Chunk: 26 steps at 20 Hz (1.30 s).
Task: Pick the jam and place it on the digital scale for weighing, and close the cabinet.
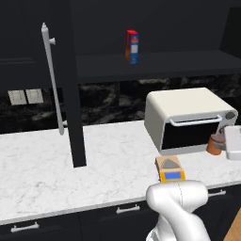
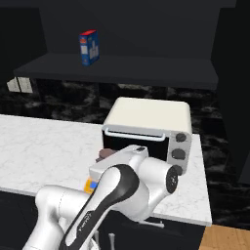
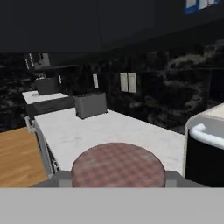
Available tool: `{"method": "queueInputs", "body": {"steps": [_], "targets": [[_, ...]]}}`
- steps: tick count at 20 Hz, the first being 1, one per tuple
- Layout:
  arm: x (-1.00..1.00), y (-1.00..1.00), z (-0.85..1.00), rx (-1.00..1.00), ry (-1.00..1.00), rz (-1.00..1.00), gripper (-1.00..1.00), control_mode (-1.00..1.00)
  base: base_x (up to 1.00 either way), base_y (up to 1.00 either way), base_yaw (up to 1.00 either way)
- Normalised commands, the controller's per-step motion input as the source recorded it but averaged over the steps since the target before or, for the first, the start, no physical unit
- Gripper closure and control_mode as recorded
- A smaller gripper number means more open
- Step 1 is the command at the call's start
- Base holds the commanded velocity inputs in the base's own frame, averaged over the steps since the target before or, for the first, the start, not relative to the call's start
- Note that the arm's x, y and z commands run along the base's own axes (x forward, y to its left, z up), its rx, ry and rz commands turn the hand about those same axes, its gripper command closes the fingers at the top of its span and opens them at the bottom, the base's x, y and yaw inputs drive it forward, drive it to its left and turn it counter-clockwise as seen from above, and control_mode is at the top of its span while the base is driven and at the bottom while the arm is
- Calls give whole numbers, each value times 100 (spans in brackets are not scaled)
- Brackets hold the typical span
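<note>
The toaster oven (image 1: 188,117) crowds the digital scale (image 1: 169,169) from behind; the counter (image 1: 42,164) leftward lies open.

Arm: we see our white arm (image 2: 117,195) bent low over the counter edge, elbow forward, forearm reaching to our right.
Wrist: roughly level, hand pointing sideways.
Gripper (image 3: 118,179): our fingers are closed on the jam (image 3: 118,164), one at each side of its lid.

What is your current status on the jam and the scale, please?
End effector shut on the jam, beside the toaster oven. Digital scale bare, jam not yet on it. Cabinet door open.
</note>
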Motion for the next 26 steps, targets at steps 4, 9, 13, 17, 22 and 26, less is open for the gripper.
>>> {"method": "queueInputs", "body": {"steps": [4,9,13,17,22,26], "targets": [[41,56,-80,-4,19,19,100,-100,0,0,0],[48,67,-54,0,1,2,100,-100,0,0,0],[36,32,-46,0,0,4,100,-100,0,0,0],[40,0,-36,0,0,9,100,-100,0,0,0],[38,0,-8,0,1,13,100,-100,0,0,0],[24,-9,-16,0,2,11,100,-100,0,0,0]]}}
